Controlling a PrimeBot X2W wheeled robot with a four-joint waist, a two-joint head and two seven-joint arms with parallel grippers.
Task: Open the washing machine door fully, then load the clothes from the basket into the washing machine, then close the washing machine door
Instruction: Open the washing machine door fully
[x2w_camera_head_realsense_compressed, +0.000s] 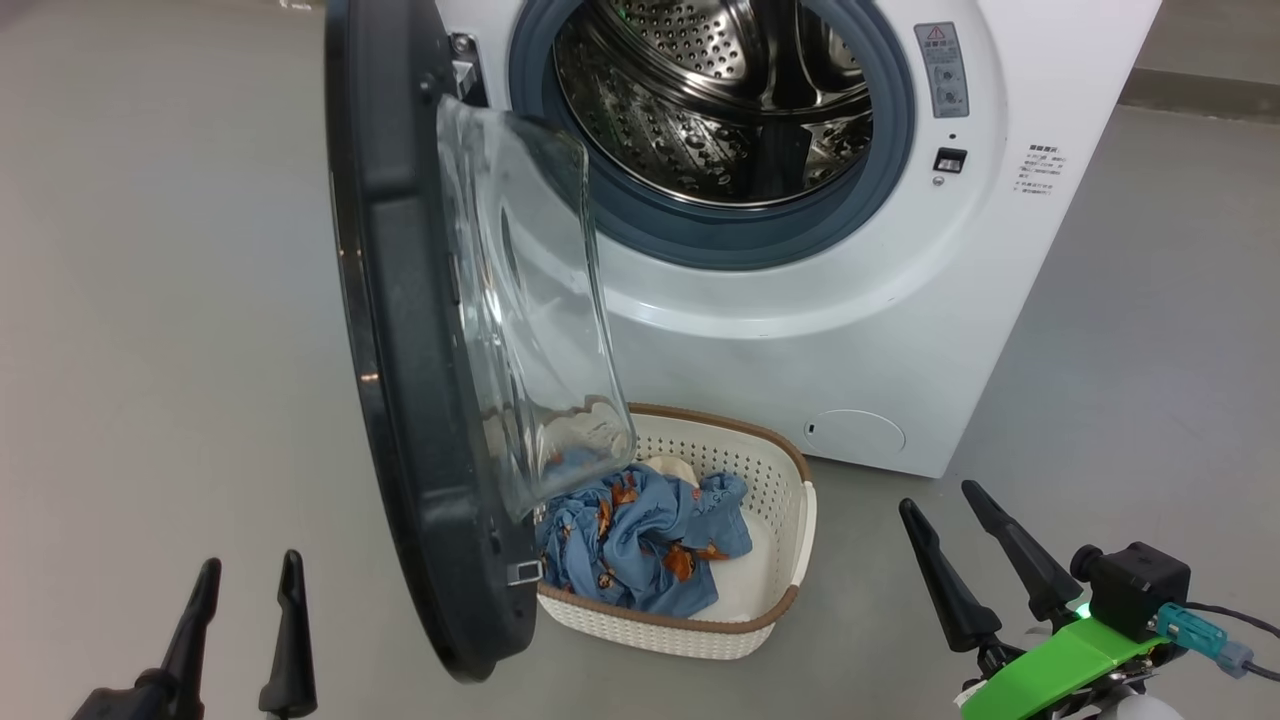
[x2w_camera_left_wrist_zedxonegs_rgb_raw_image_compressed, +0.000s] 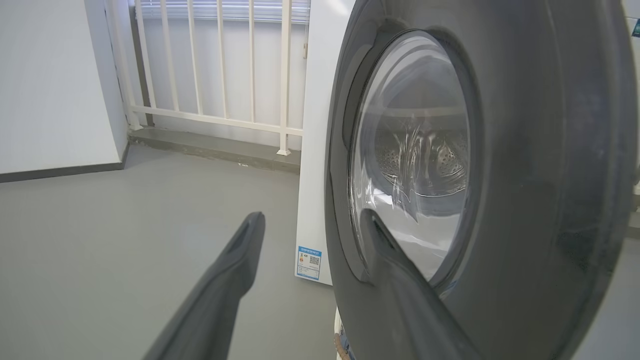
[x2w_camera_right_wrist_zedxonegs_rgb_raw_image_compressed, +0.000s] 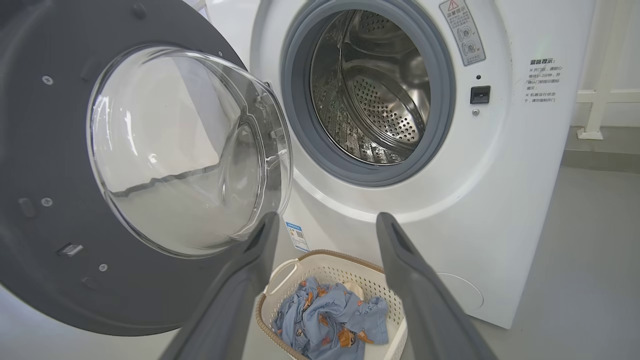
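Washing machine (x2w_camera_head_realsense_compressed: 900, 330) fills upper centre, drum bare. Its door (x2w_camera_head_realsense_compressed: 400, 350) hangs open at left, overlapping the basket (x2w_camera_head_realsense_compressed: 790, 500) of clothes (x2w_camera_head_realsense_compressed: 630, 540) at lower centre. Left gripper (x2w_camera_head_realsense_compressed: 251, 562) and right gripper (x2w_camera_head_realsense_compressed: 938, 497) wait spread and empty in the lower corners. The door is likely best pushed wider before reaching in. The warning sticker (x2w_camera_head_realsense_compressed: 940, 70) has print too small to read.

White washing machine (x2w_camera_head_realsense_compressed: 900, 330). Shiny steel drum (x2w_camera_head_realsense_compressed: 700, 90), dotted all over with holes. Grey-blue gasket (x2w_camera_head_realsense_compressed: 720, 240). Black washing machine door (x2w_camera_head_realsense_compressed: 400, 350), clear glass bowl. Cream-white basket (x2w_camera_head_realsense_compressed: 775, 480), perforated grid, brown woven-look rim. Light-blue clothes (x2w_camera_head_realsense_compressed: 630, 540), orange-brown cartoon figures; cream-white scrap among them. Blue-edged sticker (x2w_camera_left_wrist_zedxonegs_rgb_raw_image_compressed: 309, 262). Plain grey floor (x2w_camera_head_realsense_compressed: 150, 350). Black fingers on left gripper (x2w_camera_head_realsense_compressed: 250, 565), right gripper (x2w_camera_head_realsense_compressed: 940, 495). Bright green bracket (x2w_camera_head_realsense_compressed: 1060, 660).
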